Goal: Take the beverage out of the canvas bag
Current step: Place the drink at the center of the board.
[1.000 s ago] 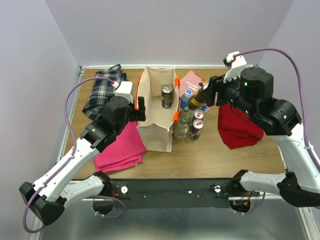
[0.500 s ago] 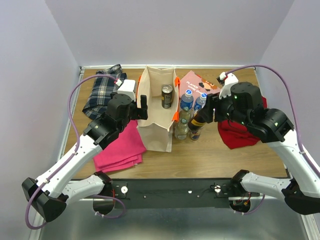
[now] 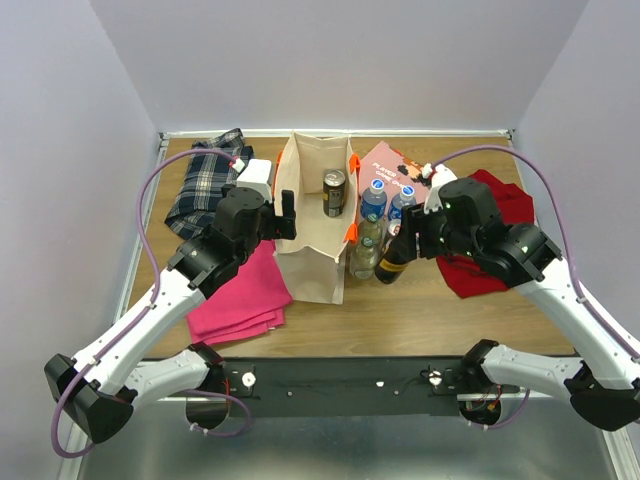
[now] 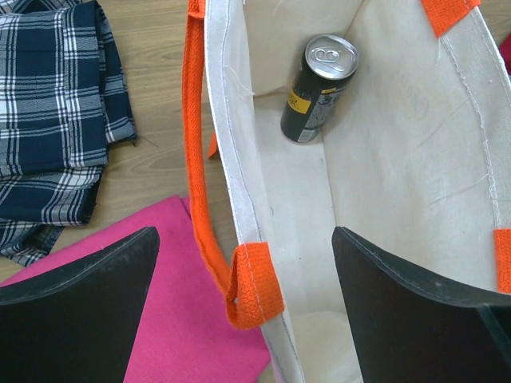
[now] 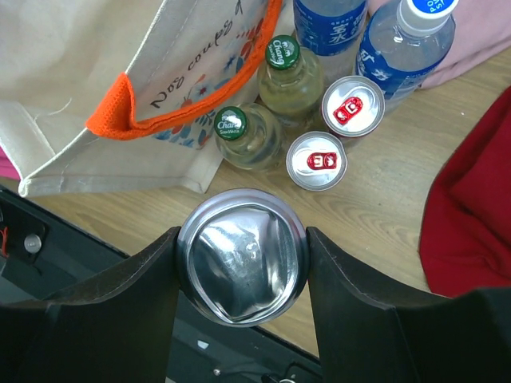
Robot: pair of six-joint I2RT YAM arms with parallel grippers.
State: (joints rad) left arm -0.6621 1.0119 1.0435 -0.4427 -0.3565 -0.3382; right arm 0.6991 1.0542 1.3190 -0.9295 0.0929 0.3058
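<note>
Centrally, the canvas bag (image 3: 315, 225) stands upright and open-mouthed on the counter (image 3: 440, 320), with its orange handles (image 4: 209, 199) hanging along its long sides. A black can (image 4: 319, 88) stands inside on the bag floor, against the far wall, silver top up.

Left gripper (image 4: 247, 319): jaws released and spread wide, grasping nothing. They straddle the bag's left wall, one finger over the folded pink cloth (image 4: 184, 319) outside and the other within the bag's mouth. The pictures do not show that either finger touches the canvas.

Right gripper (image 3: 408, 238): jaws clenched on a dark can (image 5: 242, 255) just below its smooth silver end. The can is outside the bag, just beside its right wall and at the near end of a cluster of drinks. It hangs well above the counter.

The cluster holds two green-capped bottles (image 5: 231, 124), two cans with red tabs (image 5: 317, 159) and two blue-labelled water bottles (image 5: 327, 20), all upright and close-packed along the bag's right side.

A red cloth (image 3: 480, 260) lies to the right of the cluster, partly under the right arm. A plaid cloth (image 3: 205, 185) lies at the far left corner, beyond the pink one. A pink printed cloth lies behind the water bottles.
</note>
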